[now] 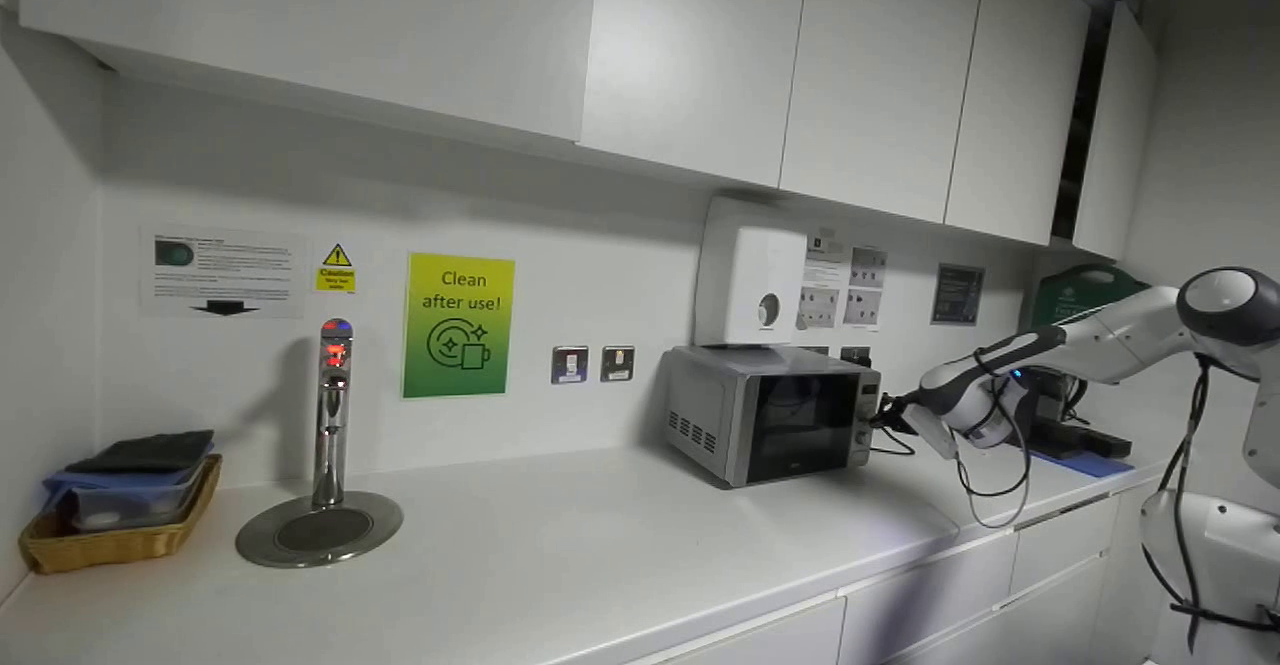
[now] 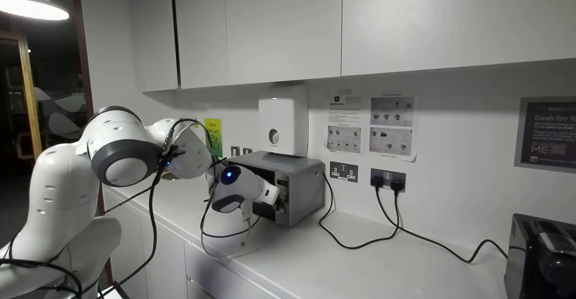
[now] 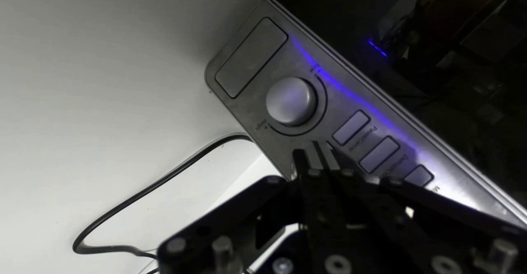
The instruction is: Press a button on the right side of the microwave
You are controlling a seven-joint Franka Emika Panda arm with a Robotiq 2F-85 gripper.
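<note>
The microwave [image 1: 800, 425] stands far back on the table [image 1: 560, 545], and the end effector [image 3: 321, 155], jaws together and empty, points at its right-hand panel [image 3: 337, 109]; I'd guess that makes one slim poker for a button [image 3: 351, 127], contact I can't make out

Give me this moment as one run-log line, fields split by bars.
target: microwave | door: closed | fingers: shut, empty | position: at control panel, near dial | contact: cannot tell | press: unconfirmed

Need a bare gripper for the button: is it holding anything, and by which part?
Nothing; the wrist view shows the gripper shut, no object between its jaws.
</note>
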